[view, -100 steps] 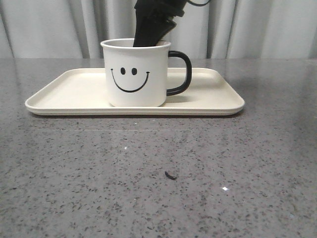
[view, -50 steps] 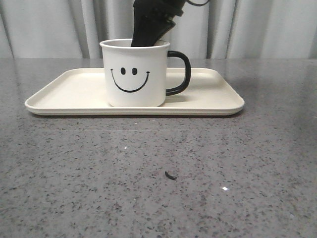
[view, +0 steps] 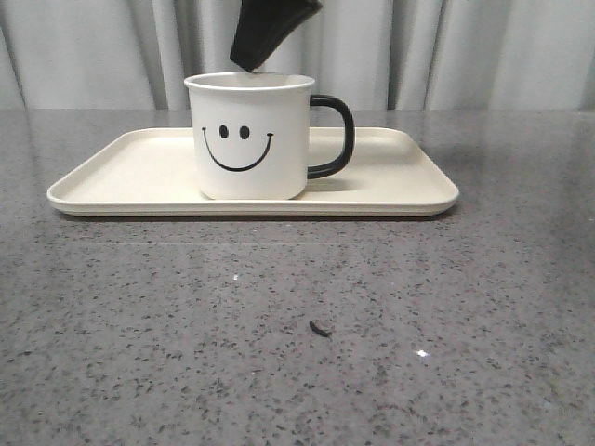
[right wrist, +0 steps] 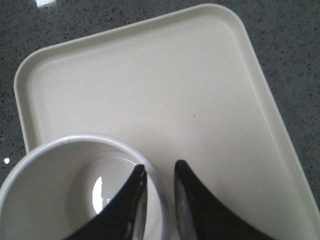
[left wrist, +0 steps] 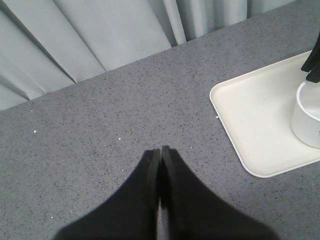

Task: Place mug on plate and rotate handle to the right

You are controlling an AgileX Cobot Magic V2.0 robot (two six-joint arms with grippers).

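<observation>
On the plate (view: 390,190) the mug (view: 251,139) is set upright, its handle (view: 335,135) turned right. The right gripper (right wrist: 156,175), slightly spread, is held over the rim; only withdrawal seems needed. The left gripper (left wrist: 160,152) is pressed together.

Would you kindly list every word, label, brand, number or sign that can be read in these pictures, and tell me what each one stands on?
No readable text: none of the three views shows a word, label, brand or number.
Only sign: a black smiley face, two oval eyes over a curved smile, printed on the side of the white mug, seen in the front view.
The cream plate is unmarked.
</observation>
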